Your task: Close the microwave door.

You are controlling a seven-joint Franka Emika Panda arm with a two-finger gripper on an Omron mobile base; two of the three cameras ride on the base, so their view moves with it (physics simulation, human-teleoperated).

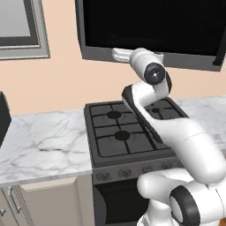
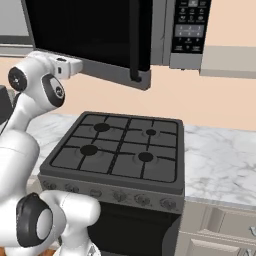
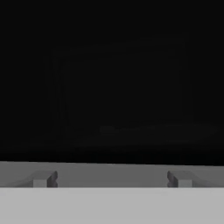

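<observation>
Now gripper [image 3: 112,178] spread wide, against microwave door [image 2: 90,30] lower frame.

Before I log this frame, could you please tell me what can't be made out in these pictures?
- Gripper contact: in the hand view the dark microwave door is too black to tell whether the tips touch it.
- Door's top: cut off by the upper edge in both base views.
- Microwave keypad labels: too small in the right base view.
</observation>
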